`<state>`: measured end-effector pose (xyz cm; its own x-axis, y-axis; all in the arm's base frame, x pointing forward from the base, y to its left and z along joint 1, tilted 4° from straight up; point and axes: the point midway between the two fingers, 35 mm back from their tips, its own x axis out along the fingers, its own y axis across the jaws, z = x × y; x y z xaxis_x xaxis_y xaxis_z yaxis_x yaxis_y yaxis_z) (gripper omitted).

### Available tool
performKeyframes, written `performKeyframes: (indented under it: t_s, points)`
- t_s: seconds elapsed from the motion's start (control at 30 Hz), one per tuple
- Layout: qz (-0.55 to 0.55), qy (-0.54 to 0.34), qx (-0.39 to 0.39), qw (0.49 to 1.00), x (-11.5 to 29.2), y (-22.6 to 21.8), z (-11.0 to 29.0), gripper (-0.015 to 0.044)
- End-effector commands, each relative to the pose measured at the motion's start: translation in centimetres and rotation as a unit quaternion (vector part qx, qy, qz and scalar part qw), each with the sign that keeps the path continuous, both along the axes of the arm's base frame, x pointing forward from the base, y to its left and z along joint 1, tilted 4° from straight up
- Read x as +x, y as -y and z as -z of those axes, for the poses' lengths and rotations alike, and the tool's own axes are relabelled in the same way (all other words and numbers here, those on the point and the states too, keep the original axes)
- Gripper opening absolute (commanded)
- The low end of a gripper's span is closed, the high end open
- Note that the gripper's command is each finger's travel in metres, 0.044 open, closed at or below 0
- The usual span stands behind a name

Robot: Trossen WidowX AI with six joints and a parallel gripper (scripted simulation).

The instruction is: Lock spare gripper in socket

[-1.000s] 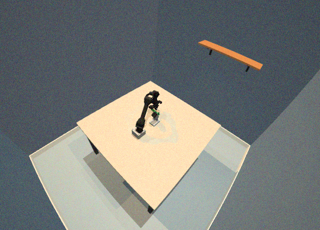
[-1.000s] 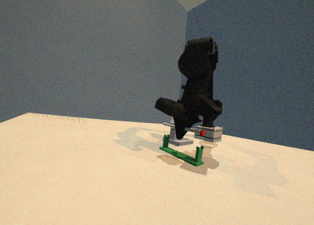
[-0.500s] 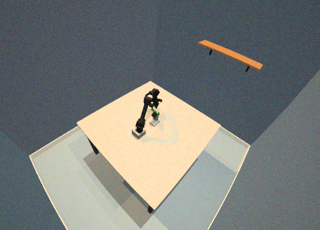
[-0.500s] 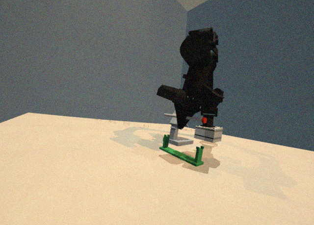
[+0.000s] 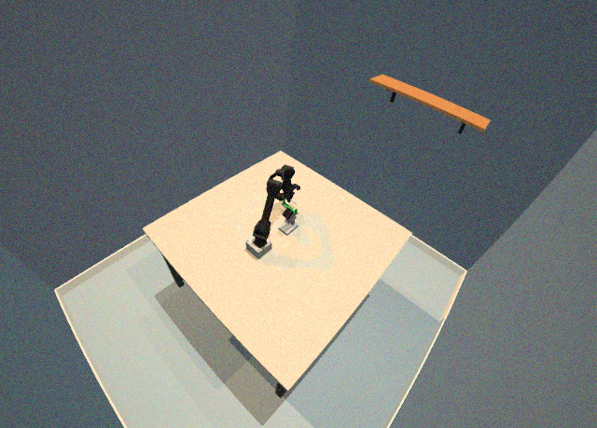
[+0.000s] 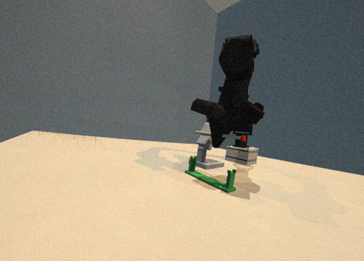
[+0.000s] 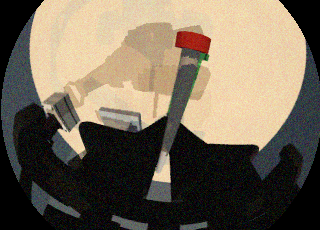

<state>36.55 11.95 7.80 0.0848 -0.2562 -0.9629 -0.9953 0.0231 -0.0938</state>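
The gripper (image 6: 218,143) is shut almost fully on the pin (image 6: 231,136), a thin grey rod with a red head (image 6: 243,138). The fingers pinch the rod at about mid-length, and in the wrist view the pin (image 7: 178,100) runs out from between the dark fingers with its red head at the far end.

The pin hangs level above the table (image 6: 88,211), well clear of the green cradle (image 6: 210,179), whose two forked posts hold nothing. Its long axis runs roughly parallel to the cradle. The red head points sideways and the plain end toward the mount (image 6: 209,164).

The mount stands just behind the cradle, near the table's middle and a little toward the far corner in the top view. Its upright carries a pale grey block at the top, probably the spare gripper already seated in the socket, though that is too small to tell for sure.

The next move turns on one relation. The plain end sits by the top of the mount and looks slightly higher than the socket. So the pin likely has to come down and line up its axis with the socket's bore before sliding in plain end first. I cannot tell from these views how well the two axes already agree.
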Motion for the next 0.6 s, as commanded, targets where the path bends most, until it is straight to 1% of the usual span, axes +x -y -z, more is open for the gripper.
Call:
performKeyframes:
  t_s: [0.0, 0.57]
  points:
    - [-0.001, 0.003, 0.002, 1.0, -1.0, -0.2, -0.4, 0.0]
    - [-0.015, 0.0, 0.002, 1.0, -6.2, -0.6, -0.9, 0.0]
